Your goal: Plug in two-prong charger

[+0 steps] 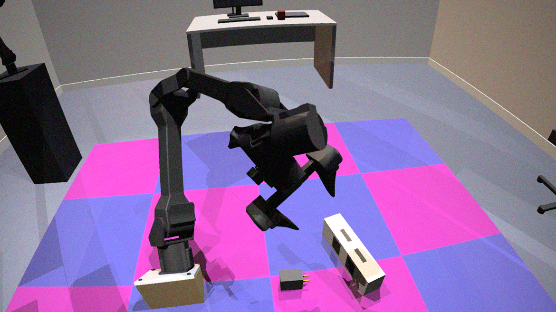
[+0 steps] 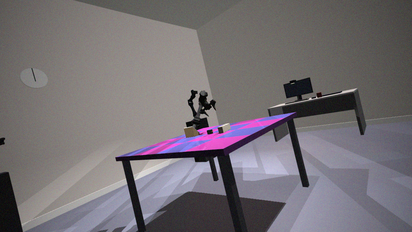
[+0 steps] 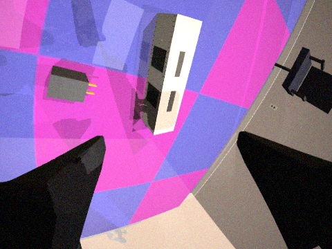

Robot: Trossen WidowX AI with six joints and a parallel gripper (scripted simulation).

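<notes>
With its jaws spread and empty, the gripper (image 1: 301,201) should descend squarely over the charger (image 1: 291,279), prongs facing the strip (image 1: 364,262).

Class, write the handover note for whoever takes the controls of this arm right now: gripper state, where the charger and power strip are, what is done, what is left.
Gripper: open wide, holding nothing, raised above the table, tilted down toward the parts.
Charger: lying flat on the table, its two prongs pointing toward the power strip, apart from it.
Power strip: lying on the table to the right of the charger in the top view; nothing is plugged into it.
Done: nothing yet; the charger is not grasped.
Left: come down over the charger, grip its body, line both prongs up with the right outlet, push straight in.
</notes>
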